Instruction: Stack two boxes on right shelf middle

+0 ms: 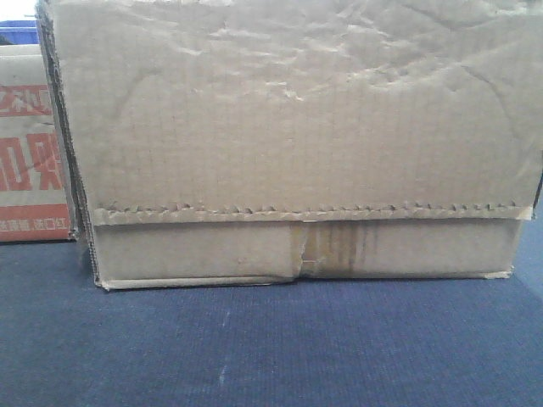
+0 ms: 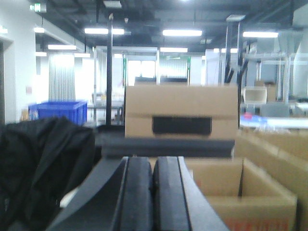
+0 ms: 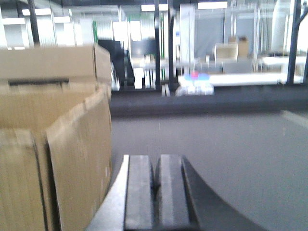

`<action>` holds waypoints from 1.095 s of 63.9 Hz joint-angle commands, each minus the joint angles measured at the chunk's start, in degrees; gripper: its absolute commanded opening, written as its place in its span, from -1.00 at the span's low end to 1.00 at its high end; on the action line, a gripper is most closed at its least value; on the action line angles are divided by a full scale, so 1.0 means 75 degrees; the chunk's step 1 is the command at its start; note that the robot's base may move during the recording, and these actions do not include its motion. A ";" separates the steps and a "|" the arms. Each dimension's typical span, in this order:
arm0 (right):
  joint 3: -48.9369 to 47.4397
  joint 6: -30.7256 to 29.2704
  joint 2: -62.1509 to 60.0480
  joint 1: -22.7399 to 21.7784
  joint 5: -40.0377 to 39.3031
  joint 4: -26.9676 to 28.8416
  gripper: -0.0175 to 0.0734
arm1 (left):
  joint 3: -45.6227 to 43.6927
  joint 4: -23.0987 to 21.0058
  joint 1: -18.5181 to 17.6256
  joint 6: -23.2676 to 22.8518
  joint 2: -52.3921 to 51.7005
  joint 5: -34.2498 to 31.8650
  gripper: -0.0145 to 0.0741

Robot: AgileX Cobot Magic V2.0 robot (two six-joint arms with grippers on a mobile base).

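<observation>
Blue mat (image 1: 254, 348), two cardboard boxes (image 1: 297, 144)

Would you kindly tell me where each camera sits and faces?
Front view: facing the plain box close up, red-print box at left; no robot parts.
Left wrist: behind the shut left gripper, looking over an open carton to a slotted box.
Right wrist: behind the shut right gripper, a carton at left.
Both wrist views seemingly share the slotted box.
</observation>
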 commanded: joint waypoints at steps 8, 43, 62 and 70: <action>-0.2468 0.0000 0.0254 -0.0043 0.1025 -0.0234 -0.95 | -0.2678 -0.0033 -0.0015 -0.0204 0.0305 0.1966 -0.92; -0.6132 0.0000 0.4540 -0.0043 0.2669 -0.0234 0.59 | -0.7718 0.0063 -0.0434 -0.0204 0.4252 0.6670 0.48; -0.6132 0.0000 0.5009 0.0042 0.2585 -0.0234 0.64 | -0.7938 -0.0008 -0.0650 -0.0204 0.5787 0.7386 0.68; -0.6132 0.0000 0.5009 0.0190 0.2585 -0.0234 0.64 | -0.8768 -0.0476 -0.0650 -0.0204 0.7108 0.8632 0.68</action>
